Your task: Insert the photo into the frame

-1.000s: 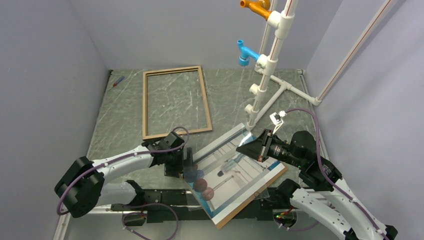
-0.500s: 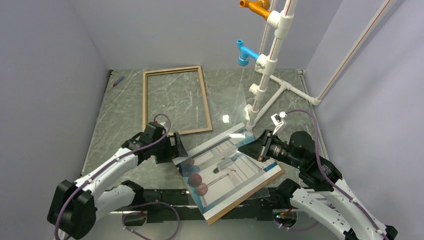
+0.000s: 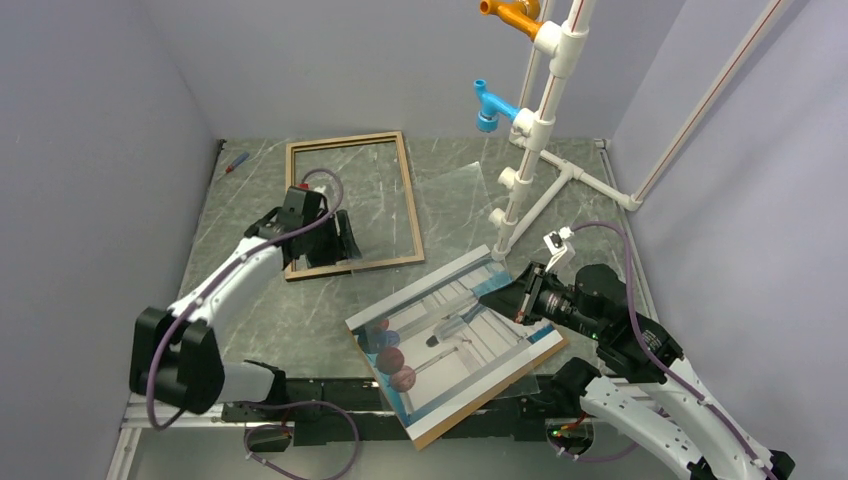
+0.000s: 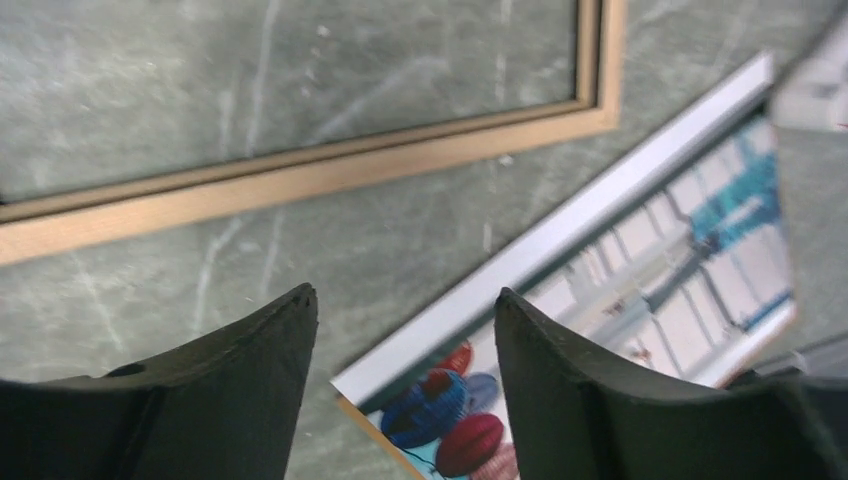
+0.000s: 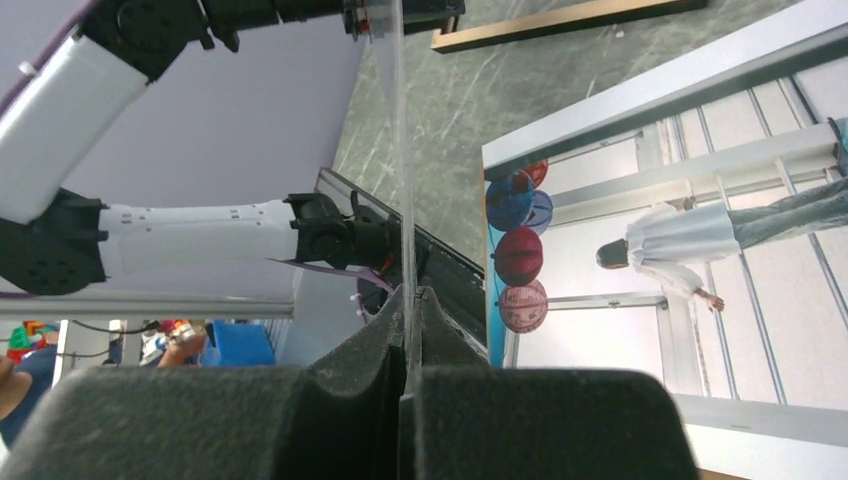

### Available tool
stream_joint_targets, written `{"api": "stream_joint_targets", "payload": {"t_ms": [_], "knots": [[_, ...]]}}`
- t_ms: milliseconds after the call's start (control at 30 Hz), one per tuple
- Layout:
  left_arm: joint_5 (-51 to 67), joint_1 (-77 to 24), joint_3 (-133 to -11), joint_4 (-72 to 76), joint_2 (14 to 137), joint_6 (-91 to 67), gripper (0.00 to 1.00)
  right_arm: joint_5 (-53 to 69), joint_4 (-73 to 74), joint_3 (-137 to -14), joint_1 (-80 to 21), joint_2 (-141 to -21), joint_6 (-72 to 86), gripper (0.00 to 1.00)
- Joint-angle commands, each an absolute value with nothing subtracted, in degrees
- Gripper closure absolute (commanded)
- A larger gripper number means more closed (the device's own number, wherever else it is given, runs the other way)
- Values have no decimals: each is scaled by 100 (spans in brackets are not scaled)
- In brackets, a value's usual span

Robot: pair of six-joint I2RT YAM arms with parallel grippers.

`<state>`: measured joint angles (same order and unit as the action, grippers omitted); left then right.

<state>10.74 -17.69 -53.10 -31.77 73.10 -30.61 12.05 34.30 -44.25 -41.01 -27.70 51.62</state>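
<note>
The photo (image 3: 455,340) lies face up on a brown backing board (image 3: 492,398) at the table's near middle, red and blue spheres at its left corner. It also shows in the left wrist view as the photo (image 4: 690,240) and in the right wrist view as the photo (image 5: 700,150). The light wood frame (image 3: 350,140) lies flat farther back on the left. My left gripper (image 3: 346,240) hovers open over the frame's near rail (image 4: 300,180), nothing between its fingers (image 4: 560,380). My right gripper (image 3: 507,297) is shut on a clear sheet (image 5: 400,150), held tilted above the photo's right end.
A white pipe stand (image 3: 530,130) with blue (image 3: 492,105) and orange (image 3: 512,14) fittings rises at the back right. A small red and blue tool (image 3: 237,162) lies at the back left corner. Grey walls close in three sides.
My left gripper left the photo's left corner and moved back and left to the frame's near rail. The photo and board shifted slightly left. The right gripper kept its hold on the sheet.
</note>
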Motion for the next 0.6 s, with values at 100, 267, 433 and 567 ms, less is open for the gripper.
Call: {"api": "stream_joint_targets", "payload": {"t_ms": [100, 267, 433, 567], "knots": [[317, -1764, -5933, -3266, 8646, -2698, 43, 765, 3719, -4359, -4096, -2686, 5342, 100], [183, -1780, -5888, -3237, 9229, -2566, 43, 598, 3999, -4468, -4094, -2645, 5355, 100], [281, -1810, -5479, -3078, 9242, -2561, 41, 524, 4065, -4475, -4096, -2674, 5359, 100], [336, -1868, -5159, -3031, 9111, -2631, 41, 571, 4017, -4456, -4096, -2693, 5383, 100]]}}
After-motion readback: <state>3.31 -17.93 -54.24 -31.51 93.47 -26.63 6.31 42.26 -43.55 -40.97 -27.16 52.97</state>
